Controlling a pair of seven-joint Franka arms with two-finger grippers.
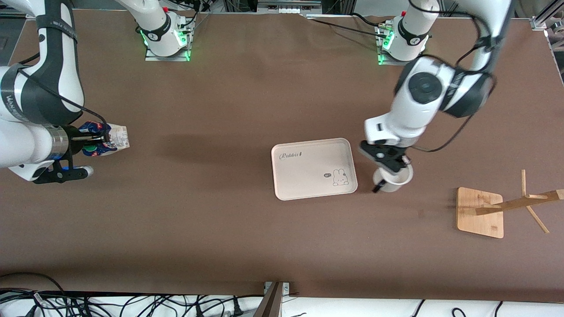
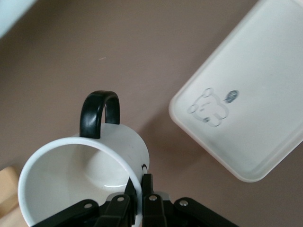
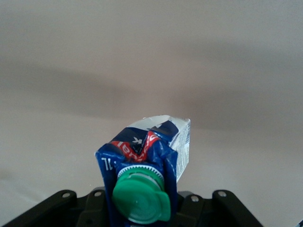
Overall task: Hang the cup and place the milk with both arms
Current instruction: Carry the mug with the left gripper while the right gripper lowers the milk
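The cup [image 1: 393,178], a white mug with a black loop handle [image 2: 98,113], is held up in the air beside the tray on the side toward the left arm's end of the table. My left gripper [image 1: 387,165] is shut on the cup's rim [image 2: 80,175], one finger inside the wall and one outside. The milk [image 1: 108,138], a carton with a dark blue top and green cap [image 3: 139,201], is held roughly upright over the right arm's end of the table. My right gripper [image 1: 94,141] is shut on the top of the milk [image 3: 151,146].
A cream tray [image 1: 291,180] with a rabbit drawing lies mid-table, nothing in it. A wooden cup rack [image 1: 480,211] with pegs stands toward the left arm's end, nearer the front camera than the cup. Cables lie along the table's front edge.
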